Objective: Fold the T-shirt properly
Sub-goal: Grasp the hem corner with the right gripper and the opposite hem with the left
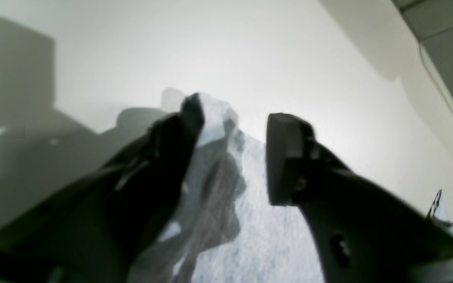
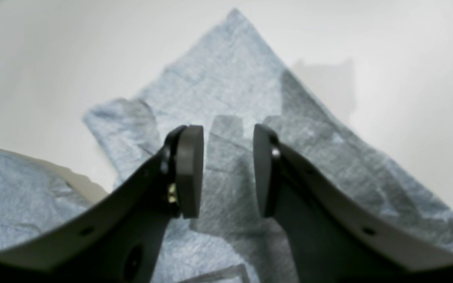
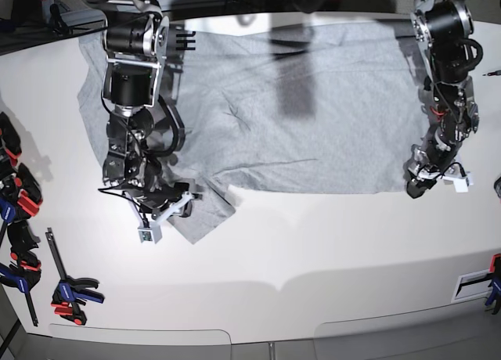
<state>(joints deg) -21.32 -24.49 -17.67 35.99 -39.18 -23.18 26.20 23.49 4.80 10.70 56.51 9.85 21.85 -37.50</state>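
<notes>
The light grey T-shirt (image 3: pixel 297 141) lies spread flat across the far half of the white table (image 3: pixel 313 250). Its sleeve (image 3: pixel 202 219) sticks out toward the front at the left. In the base view my right gripper (image 3: pixel 182 203) is low over that sleeve. In the right wrist view the right gripper (image 2: pixel 226 133) is open, with the T-shirt (image 2: pixel 230 78) beneath it and nothing between its pads. At the shirt's front right corner is my left gripper (image 3: pixel 419 186). Seen from the left wrist, the left gripper (image 1: pixel 236 118) has its jaws apart, and a raised fold of T-shirt (image 1: pixel 250 236) leans against one finger.
Several orange and blue clamps (image 3: pixel 70 289) lie along the table's left edge, and another clamp (image 3: pixel 493 286) sits at the right edge. The two arm bases stand at the back corners, over the shirt's far edge.
</notes>
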